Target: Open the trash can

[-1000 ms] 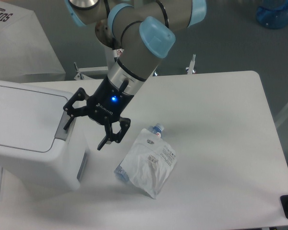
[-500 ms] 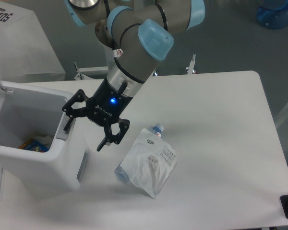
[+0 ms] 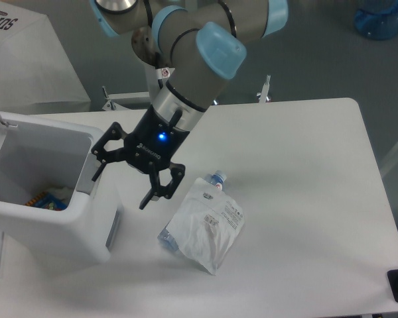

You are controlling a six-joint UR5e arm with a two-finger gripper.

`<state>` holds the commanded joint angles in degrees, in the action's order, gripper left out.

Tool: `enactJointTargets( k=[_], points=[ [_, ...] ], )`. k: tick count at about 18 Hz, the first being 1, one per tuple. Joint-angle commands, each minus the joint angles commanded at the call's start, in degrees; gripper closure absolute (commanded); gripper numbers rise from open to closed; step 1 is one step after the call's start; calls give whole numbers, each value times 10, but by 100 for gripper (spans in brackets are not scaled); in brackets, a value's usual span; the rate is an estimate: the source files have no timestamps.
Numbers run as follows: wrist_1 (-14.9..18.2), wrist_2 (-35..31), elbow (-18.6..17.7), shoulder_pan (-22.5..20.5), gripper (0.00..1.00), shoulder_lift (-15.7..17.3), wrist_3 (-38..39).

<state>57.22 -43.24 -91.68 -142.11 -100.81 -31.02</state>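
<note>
My black two-finger gripper (image 3: 122, 180) hangs spread wide and empty beside the grey push tab (image 3: 87, 175), at three o'clock of the boxy white plastic trash can (image 3: 50, 222), whose interior is exposed.

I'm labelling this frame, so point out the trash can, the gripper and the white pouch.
trash can (image 3: 50, 228): fixed camera, front wall below the open rim.
gripper (image 3: 121, 183): fixed camera, midway between its spread fingertips.
white pouch (image 3: 205, 225): fixed camera, middle of its printed face.
</note>
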Motion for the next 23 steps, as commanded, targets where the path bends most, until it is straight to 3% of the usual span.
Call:
enactJointTargets(
  k=[5,11,13,18,23],
  points=[
    [-4,-3,36,-38,0,-39,-8],
    [-46,-10,84,-85,0,-107,-13],
    [-48,-20,96,-96,0,-123,-51],
    [-47,-213,129,-102,0,-170,-173],
    [-40,-291,131,-98,0,-189,-204]
  ],
)
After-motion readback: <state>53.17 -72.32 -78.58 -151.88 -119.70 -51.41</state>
